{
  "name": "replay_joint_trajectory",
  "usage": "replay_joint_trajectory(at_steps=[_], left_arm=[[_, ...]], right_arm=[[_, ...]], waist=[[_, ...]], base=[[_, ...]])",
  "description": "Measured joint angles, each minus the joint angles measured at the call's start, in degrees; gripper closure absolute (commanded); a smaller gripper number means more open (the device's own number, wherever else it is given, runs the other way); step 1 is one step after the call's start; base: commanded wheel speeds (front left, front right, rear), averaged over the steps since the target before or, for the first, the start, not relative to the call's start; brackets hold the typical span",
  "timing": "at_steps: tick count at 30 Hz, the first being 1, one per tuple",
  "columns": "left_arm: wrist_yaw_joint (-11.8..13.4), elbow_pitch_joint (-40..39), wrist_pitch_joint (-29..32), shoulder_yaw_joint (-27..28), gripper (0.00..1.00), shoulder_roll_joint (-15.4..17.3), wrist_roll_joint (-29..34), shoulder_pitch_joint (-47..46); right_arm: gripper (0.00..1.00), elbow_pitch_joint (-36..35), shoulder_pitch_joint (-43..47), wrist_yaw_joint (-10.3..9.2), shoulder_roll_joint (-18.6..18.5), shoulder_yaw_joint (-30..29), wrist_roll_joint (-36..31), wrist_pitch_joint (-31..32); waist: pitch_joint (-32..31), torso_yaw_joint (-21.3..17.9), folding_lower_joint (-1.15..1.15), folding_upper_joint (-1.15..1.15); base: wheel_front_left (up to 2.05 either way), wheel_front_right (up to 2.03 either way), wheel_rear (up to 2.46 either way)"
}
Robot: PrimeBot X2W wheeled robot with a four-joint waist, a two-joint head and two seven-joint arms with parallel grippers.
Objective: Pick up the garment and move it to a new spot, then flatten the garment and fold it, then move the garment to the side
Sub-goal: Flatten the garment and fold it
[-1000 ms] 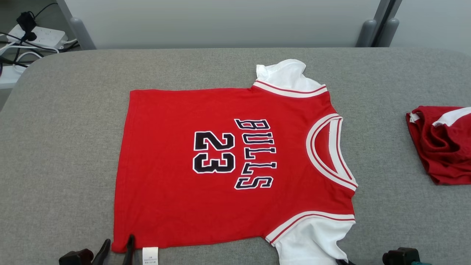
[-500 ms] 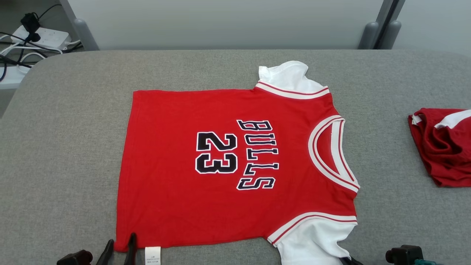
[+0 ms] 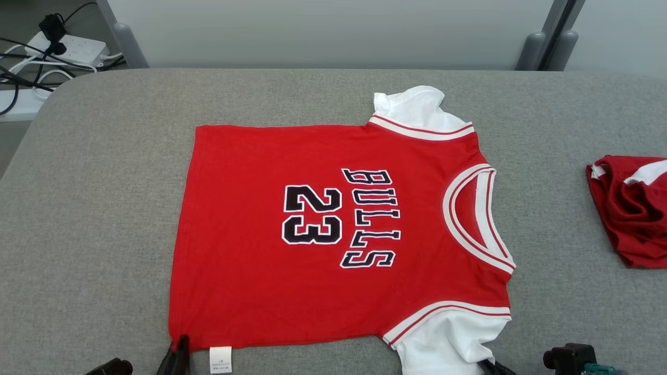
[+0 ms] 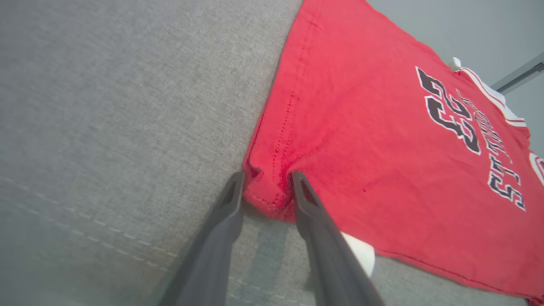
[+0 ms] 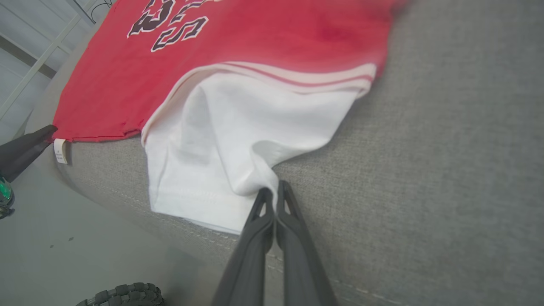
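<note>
Two grips on one garment [image 3: 250, 271], both taken at its near edge. My left gripper [image 4: 267, 180] stood at the near hem corner. Its two dark fingers [image 4: 221, 229] were set one on each side of that corner and touching it, so the red cloth was bunched between them. The jaws were not fully together, the gathered corner filling the gap. My right gripper [image 5: 272, 189] had its jaws pressed tight on the edge of the white near sleeve [image 5: 238, 127], with the cloth rising in a small peak at the fingertips. Just beside my left fingers, a white care label [image 3: 220, 359] stuck out from under the hem and lay on the table [image 3: 104, 208]. In the right wrist view the tip of my left gripper showed as a dark shape close by that label; whether it touched it, I could not tell. The garment, a red jersey with white sleeves, lay spread flat and face up in the middle of the grey cloth-covered table. Its hem pointed toward my left and its neck opening toward my right, with the black "BULLS" and "23" reading sideways. Its far sleeve [image 3: 411, 107] lay rumpled beyond the striped armhole trim. Well apart, at the table's right edge, sat a crumpled second red garment [image 3: 630, 208]. Past the far left corner, off the table, lay a white power strip [image 3: 73, 47] with a black plug [image 3: 53, 26] in it.
</note>
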Motion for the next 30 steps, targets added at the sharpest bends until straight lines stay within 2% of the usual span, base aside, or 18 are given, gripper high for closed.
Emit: replay_joint_trajectory(at_steps=[4,7,11,16,20,23,25,30], left_arm=[[0.0,-0.77,0.53,-1.53,1.0,0.25,-2.92,0.12],[0.0,-2.15,0.52,-2.24,1.0,1.76,-3.49,0.12],[0.0,-4.92,0.58,-2.33,1.0,4.61,-3.16,0.05],[0.01,-9.72,4.25,-2.57,1.0,7.57,-3.04,-0.1],[0.08,-14.52,11.99,-3.58,1.0,9.44,-4.1,-0.09],[0.11,-18.42,20.47,-4.92,1.0,10.88,-5.71,-0.08],[0.68,-20.9,26.33,-5.68,1.0,12.94,-6.48,-0.09],[2.76,-26.74,36.09,-5.63,1.0,17.78,-7.94,-1.72]], right_arm=[[1.0,-0.02,-0.07,0.0,-0.03,0.07,0.01,-0.01],[1.0,-0.64,-0.29,0.0,-0.58,0.14,0.35,-0.01],[1.0,-4.17,-2.2,0.0,-3.18,0.41,1.42,0.11],[1.0,-9.87,-4.19,0.0,-7.81,0.21,4.74,2.61],[1.0,-13.63,-4.99,0.0,-10.7,0.08,8.21,6.06],[1.0,-16.19,-6.07,-0.01,-12.04,-0.01,10.77,8.47],[1.0,-17.7,-7.21,0.0,-12.71,-0.11,12.06,9.85],[1.0,-19.9,-10.85,0.0,-14.38,-1.13,13.58,12.56]], waist=[[0.11,-0.14,0.0,0.0],[0.21,-0.2,0.0,0.0],[0.34,-0.19,0.0,0.0],[0.5,-0.15,0.0,0.0],[0.72,-0.09,0.0,0.0],[1.03,0.05,0.0,0.0],[1.28,0.15,0.0,0.0],[2.05,0.13,0.0,0.0]], base=[[0.0,0.0,0.0],[0.0,0.0,0.0],[0.0,0.0,0.0],[0.0,0.0,0.0],[0.0,0.0,0.0],[0.0,0.0,0.0],[0.0,0.0,0.0],[0.0,0.0,0.0]])
